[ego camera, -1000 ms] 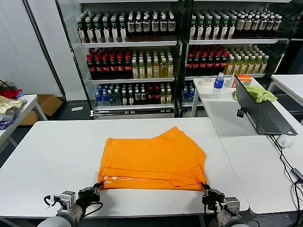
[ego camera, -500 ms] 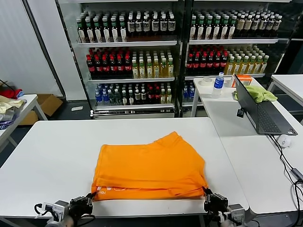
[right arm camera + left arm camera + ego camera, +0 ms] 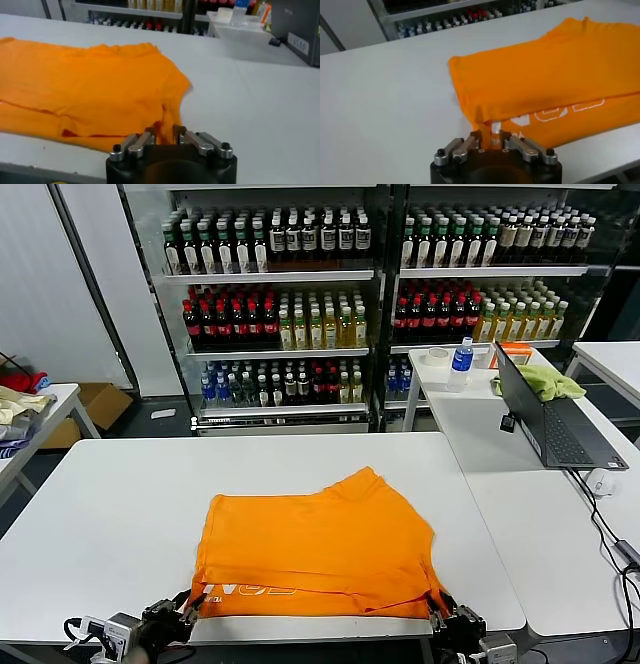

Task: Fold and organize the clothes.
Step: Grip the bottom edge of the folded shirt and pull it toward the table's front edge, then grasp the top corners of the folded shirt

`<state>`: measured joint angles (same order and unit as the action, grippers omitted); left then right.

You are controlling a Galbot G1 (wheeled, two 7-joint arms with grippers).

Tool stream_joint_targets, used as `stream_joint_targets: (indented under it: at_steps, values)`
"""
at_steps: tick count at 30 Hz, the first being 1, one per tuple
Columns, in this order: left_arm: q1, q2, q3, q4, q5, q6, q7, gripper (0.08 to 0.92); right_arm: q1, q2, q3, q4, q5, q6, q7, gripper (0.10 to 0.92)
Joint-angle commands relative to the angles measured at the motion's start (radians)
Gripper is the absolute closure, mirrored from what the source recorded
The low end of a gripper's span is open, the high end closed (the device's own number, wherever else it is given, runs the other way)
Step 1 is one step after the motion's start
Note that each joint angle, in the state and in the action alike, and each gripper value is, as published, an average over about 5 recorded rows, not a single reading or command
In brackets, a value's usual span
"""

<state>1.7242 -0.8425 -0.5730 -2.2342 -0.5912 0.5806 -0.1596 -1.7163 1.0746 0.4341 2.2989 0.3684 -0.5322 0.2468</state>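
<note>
White lettering on the orange T-shirt [image 3: 315,549], not legible.

I see the bright orange T-shirt [image 3: 315,549] lying folded flat in layers on the white bench [image 3: 110,514], its near hem running along the bench's front edge. White lettering shows on the lower layer near the front left corner, and one sleeve pokes out at the far side. Both front corners are slightly bunched.

Black left gripper [image 3: 492,141], black right gripper [image 3: 165,136], silver linkages, black screws, black cables.
</note>
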Motion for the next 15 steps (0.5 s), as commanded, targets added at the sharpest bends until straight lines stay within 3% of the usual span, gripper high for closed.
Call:
stream_joint_targets:
  at_steps: [1,5,15]
  values:
    - [-0.081,0.026,-0.007,-0.034,-0.074,-0.002,0.011,0.598,0.158,-0.064,0.015,0.053,0.072,-0.026,0.004,0.594]
    - [-0.216,0.043,0.009,0.031,-0.123,-0.004,0.029,0.486,0.353,-0.066,-0.029,-0.064,0.133,-0.033,0.006,0.472]
    - [-0.558,0.026,0.178,0.351,-0.149,-0.057,0.118,0.222,0.91,0.031,-0.305,-0.505,0.191,-0.045,0.055,0.218]
